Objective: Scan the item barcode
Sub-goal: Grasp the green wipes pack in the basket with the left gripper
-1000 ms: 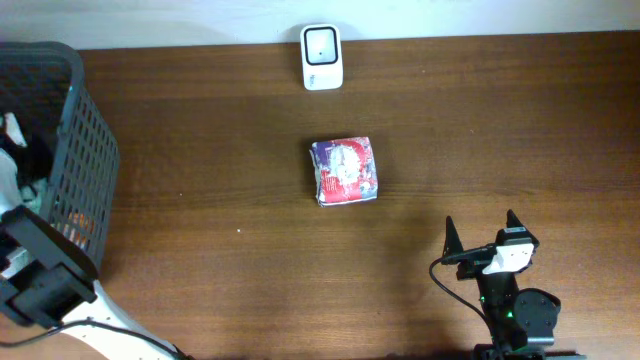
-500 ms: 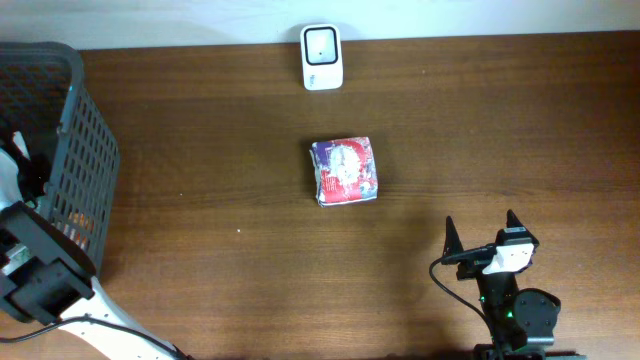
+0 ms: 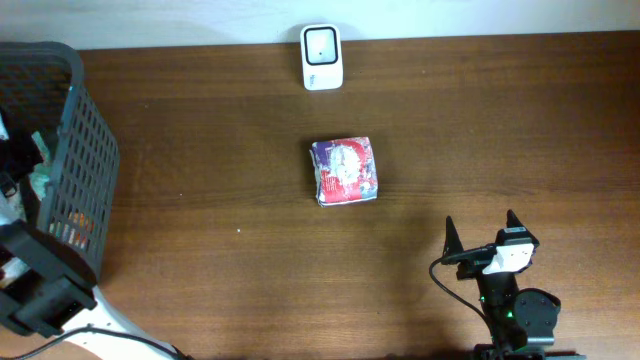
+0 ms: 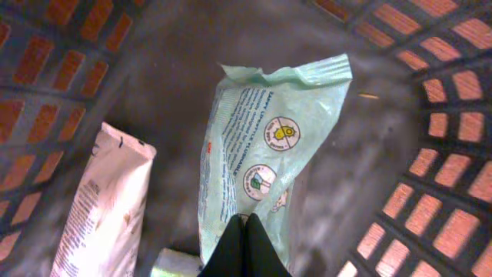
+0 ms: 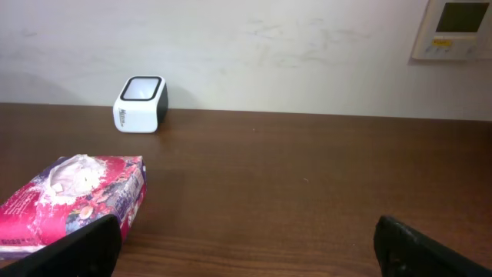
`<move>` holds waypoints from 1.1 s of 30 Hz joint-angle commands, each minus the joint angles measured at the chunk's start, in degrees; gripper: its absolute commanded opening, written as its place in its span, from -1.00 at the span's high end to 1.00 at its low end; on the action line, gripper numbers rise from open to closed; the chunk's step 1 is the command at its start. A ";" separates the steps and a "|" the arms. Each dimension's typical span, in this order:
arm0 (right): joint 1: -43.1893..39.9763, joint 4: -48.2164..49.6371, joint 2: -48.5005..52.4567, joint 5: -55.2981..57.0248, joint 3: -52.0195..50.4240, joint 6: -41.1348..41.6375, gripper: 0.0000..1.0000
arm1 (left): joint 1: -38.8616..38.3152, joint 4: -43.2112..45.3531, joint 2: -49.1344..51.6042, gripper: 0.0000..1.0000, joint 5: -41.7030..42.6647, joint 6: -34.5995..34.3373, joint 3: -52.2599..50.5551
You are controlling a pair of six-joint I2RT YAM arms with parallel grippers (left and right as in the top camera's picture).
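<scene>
Brown wood table (image 3: pixel 200 150) is the biggest thing and carries everything. A dark grey mesh basket (image 3: pixel 90 140) surrounds the left gripper (image 4: pixel 244 225) on all sides. The gripper is down inside because that's where the stock sits.

The pink pack (image 3: pixel 345 170) lies flat mid-table, ahead and left of the right gripper (image 3: pixel 481 222), well apart and untouched.

The green packet (image 4: pixel 269 146) stretches away from the left gripper with its lower edge pinched. The jaws are fully closed with only thin film between them. An edge pinch makes sense for a flat floppy bag on the basket floor. The printed side faces the wrist camera, but I can't make out a barcode. It reads as the item to scan, so the task thing is in the basket, in the left grip, not yet out.

The white packet (image 4: pixel 100 208) is just left of that gripper and not gripped. I can't tell whether it touches the green one.

The scanner (image 3: pixel 322 57) has its window up and sits by the wall. It is well apart from the left gripper, across the table, and far ahead-left of the right one.

The right gripper is held well above the table at the near edge, jaws spread wide and holding nothing. It looks idle, parked out of the basket-to-scanner lane.

Likely next is to open the left gripper and let the packet go inside the basket. The risk is film slipping from the thin pinch or snagging on the mesh.
</scene>
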 commanded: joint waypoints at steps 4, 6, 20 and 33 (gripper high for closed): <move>0.31 -0.20 -0.33 0.52 -0.46 -0.39 -0.97 | 0.31 -0.90 -1.97 1.00 1.57 -0.72 1.51; 0.31 -0.20 -0.33 0.52 -0.46 -0.39 -0.97 | 0.31 -0.90 -3.08 1.00 1.62 -4.42 4.07; 0.31 -0.20 -0.33 0.52 -0.46 -0.39 -0.97 | -1.27 -1.97 -14.91 0.24 13.94 -15.54 22.29; 0.31 -0.20 -0.33 0.52 -0.46 -0.39 -0.97 | -1.25 -4.66 6.45 -0.46 10.51 5.57 14.78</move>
